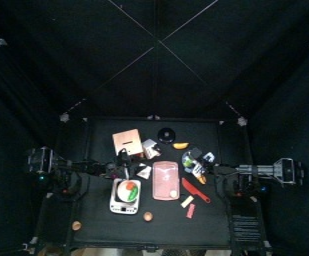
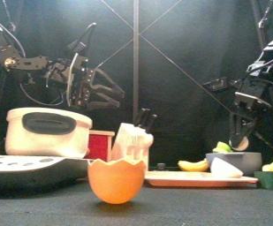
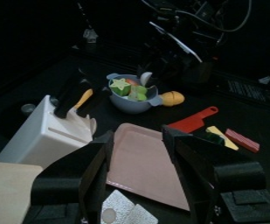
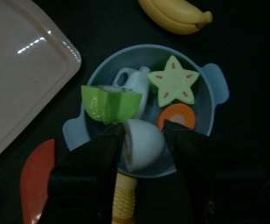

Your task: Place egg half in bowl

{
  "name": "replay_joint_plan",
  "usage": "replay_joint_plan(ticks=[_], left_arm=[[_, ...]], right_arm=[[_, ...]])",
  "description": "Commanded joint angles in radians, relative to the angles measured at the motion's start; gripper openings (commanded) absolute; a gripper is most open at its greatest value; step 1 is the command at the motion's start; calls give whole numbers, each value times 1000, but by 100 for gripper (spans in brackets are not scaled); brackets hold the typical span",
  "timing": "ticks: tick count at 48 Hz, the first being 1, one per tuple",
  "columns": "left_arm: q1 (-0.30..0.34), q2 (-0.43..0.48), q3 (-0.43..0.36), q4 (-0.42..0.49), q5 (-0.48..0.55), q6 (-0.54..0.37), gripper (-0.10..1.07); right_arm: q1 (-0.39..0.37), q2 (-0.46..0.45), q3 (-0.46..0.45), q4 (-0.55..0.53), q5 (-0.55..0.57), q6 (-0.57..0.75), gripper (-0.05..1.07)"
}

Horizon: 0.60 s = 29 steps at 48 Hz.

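Since your right gripper (image 4: 148, 157) hangs right over the bowl (image 4: 213, 83), you can see its fingers closed on the white egg half. The white egg half (image 4: 143, 140) is held above the bowl, with the green piece (image 4: 111, 102) and star slice (image 4: 175, 79) inside. Your left gripper (image 3: 135, 162) is parked left of the pink tray (image 3: 143, 162), fingers wide.

Cluttered black table (image 1: 103, 222), bowl (image 4: 102, 72) aboard
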Motion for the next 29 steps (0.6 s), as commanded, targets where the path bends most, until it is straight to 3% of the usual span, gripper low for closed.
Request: replay_joint_plan(ticks=[1,7,24,29], left_arm=[[0,-3,-9,-2,-8,0,85],[0,-3,-9,-2,-8,0,85],[0,-3,-9,-2,-8,2,85],[0,-3,-9,-2,-8,0,85]], right_arm=[[-14,-3,-5,-2,-46,-2,95],[-14,-5,-6,-2,-60,-2,101],[-5,-5,-14,17,-60,-2,102],[31,-5,-34,32,-60,-2,102]])
